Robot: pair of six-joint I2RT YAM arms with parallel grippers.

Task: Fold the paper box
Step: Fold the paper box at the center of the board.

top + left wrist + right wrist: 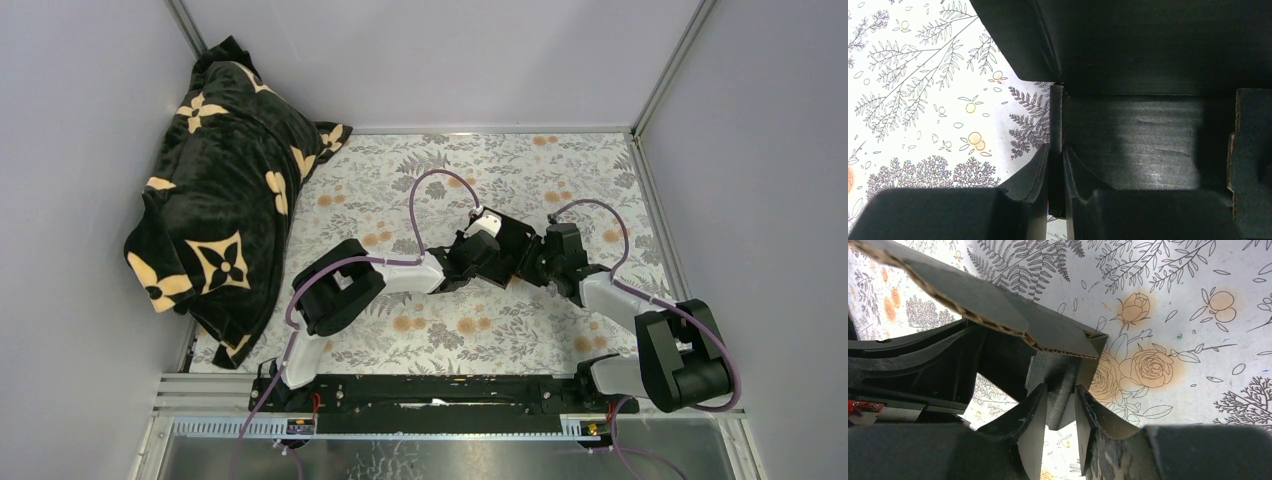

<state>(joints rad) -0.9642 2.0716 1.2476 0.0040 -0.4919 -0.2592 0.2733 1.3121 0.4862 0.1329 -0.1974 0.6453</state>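
Paper box (973,300), one only, is held at the middle of the table (460,335): a thin wall is pinched in the nearly closed left gripper (1056,150), a corner flap not yet clamped in the slightly wider right gripper (1060,390). Two arms are bent inward, wrists meeting. One blanket (230,200) is heaped far left.

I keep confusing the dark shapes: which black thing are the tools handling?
The plain matte paper box at mid-table, pinched by left tool, with right tool still open at it; the flower-patterned black blanket lies apart, far left.
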